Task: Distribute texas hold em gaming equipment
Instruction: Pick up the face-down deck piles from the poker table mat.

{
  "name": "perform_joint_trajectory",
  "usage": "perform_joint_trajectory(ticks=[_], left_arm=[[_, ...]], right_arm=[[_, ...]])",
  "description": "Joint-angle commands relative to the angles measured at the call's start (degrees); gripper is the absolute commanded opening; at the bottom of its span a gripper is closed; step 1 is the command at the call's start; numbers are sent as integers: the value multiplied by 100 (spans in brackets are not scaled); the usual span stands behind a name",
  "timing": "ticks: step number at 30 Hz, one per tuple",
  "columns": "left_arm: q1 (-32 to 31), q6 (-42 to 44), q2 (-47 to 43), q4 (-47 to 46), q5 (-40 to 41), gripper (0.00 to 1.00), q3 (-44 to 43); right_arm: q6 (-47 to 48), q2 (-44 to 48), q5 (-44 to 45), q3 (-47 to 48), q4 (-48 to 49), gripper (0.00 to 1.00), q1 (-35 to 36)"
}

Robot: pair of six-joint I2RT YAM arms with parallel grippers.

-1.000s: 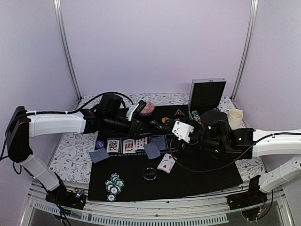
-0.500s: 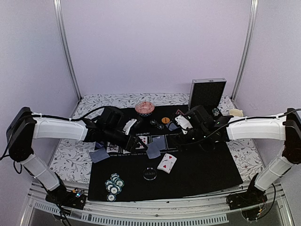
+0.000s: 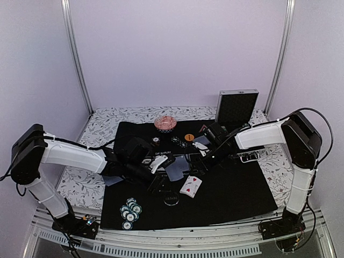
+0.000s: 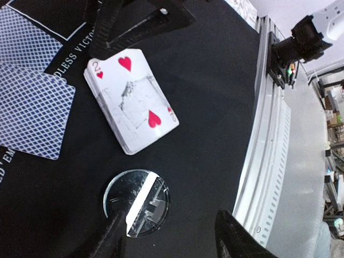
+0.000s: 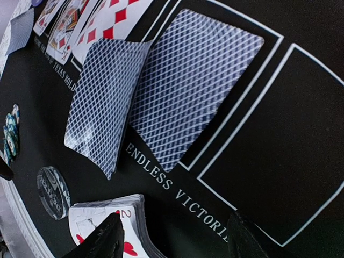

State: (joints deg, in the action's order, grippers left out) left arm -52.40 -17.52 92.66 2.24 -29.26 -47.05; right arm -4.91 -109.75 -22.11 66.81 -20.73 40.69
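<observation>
Between the left gripper's [image 4: 173,241] dark fingers [image 4: 115,239] there is only the matte black mat [image 4: 215,91] and part of a glassy round button. The fingers stand well apart and hold nothing. Just beside one fingertip the glassy round button [image 4: 136,203] lies flat on the mat, with a bright white streak across it. Beyond it a deck of playing cards [image 4: 133,102] lies face up with the two of hearts on top, its edges slightly fanned. Farther off, two face-down cards [image 4: 33,115] show a fine blue-grey lattice back.

The right gripper's [image 5: 177,239] fingers [image 5: 110,239] are likewise spread wide and empty, above white lettering printed on the mat. Ahead of them a lattice-backed card [image 5: 196,91] fills one white-outlined rectangle, and a tilted card [image 5: 102,102] overlaps its edge. The neighbouring rectangle [image 5: 274,145] is plain black. From overhead, teal striped chips [image 3: 130,209] cluster near the mat's front left corner. A reddish bowl sits at its far edge, and a silver case [image 3: 236,107] stands upright behind.
</observation>
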Motion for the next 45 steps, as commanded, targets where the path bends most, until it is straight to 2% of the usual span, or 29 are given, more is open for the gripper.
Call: perform_joint_trajectory(ticks=[1,6,14,19,23,29,35,38,45], left_arm=[[-158,231,94,-81,4,56,103],[-627,697,135,69,376,53,-67],[-1436,1760,628,133,1261,31,-606],[-1559,2044,1335,329,1987,22,-1186],[-1558,2174,1698,589,2197,19,-1582],[-1528,2251,1817,678,2246,19,-1691],[-1270,2174,1904,744,1873,19,-1729],[-1236,2186,1926,730,1815,19,-1733],[-1222,2196,1927,684,1774,20,-1707]], right_arm=[[251,-276,-976,190,-276,65,-55],[303,-451,-1397,142,-366,61,-81],[328,-650,-1698,108,-327,54,-212],[281,-606,-1752,-31,-272,52,-277],[266,-576,-1901,-153,-212,51,-301],[269,-593,-2114,-253,-112,49,-307],[199,-528,-2442,-389,51,45,-305],[81,-476,-2674,-470,148,39,-307],[-109,-83,-2998,-677,344,11,-300]])
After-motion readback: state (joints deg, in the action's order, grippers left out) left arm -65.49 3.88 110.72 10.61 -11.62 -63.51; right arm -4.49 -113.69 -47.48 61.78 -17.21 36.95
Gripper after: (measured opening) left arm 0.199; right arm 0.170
